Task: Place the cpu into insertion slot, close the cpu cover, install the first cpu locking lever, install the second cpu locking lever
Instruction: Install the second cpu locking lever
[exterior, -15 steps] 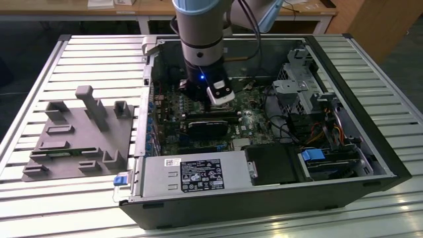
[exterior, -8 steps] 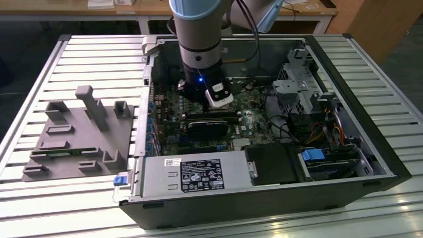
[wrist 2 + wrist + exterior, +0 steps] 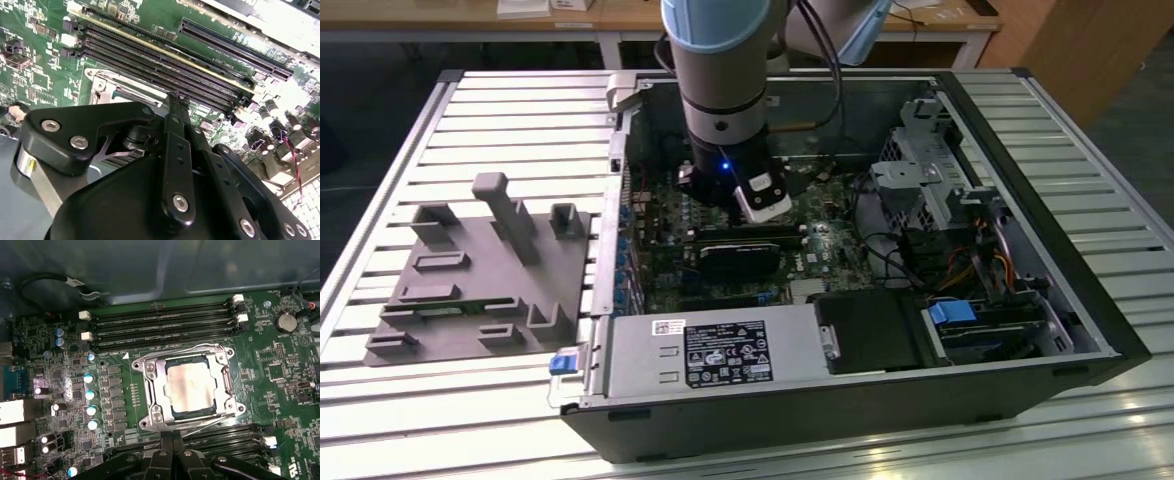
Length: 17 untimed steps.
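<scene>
In the first wrist view the cpu lies flat in the insertion slot, its dull silver top showing through the window of the cpu cover, which is folded down over it. One thin wire locking lever runs along one side of the socket. A second lever runs along the opposite side, close to my fingertips. My gripper is shut, its black fingers pressed together just off that socket edge. In the second wrist view the gripper hovers over a corner of the socket frame. The arm reaches down into the open computer case.
Long black memory slots flank the socket on both sides. A black part sits on the board near the arm. A power supply and drive bays crowd the case. A grey fixture sits at the exterior view's left.
</scene>
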### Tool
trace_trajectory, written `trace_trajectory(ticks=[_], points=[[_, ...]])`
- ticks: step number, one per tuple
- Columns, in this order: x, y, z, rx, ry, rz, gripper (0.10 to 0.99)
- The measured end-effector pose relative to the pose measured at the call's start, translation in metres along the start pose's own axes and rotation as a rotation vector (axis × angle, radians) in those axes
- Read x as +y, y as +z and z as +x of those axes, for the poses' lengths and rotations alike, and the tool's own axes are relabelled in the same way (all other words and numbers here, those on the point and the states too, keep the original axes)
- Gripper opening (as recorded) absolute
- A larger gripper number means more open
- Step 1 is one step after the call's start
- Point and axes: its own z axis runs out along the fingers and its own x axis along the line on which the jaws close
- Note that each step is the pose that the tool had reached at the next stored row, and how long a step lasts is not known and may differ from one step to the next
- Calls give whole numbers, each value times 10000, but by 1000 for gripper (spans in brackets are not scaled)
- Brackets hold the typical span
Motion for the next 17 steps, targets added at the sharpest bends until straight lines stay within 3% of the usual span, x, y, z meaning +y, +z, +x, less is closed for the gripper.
trace_trajectory(ticks=[8,13,17], points=[[-92,-2,-14,38,-113,-120,102],[-140,5,-21,119,-61,-659,102],[-214,8,-32,146,-43,-850,102]])
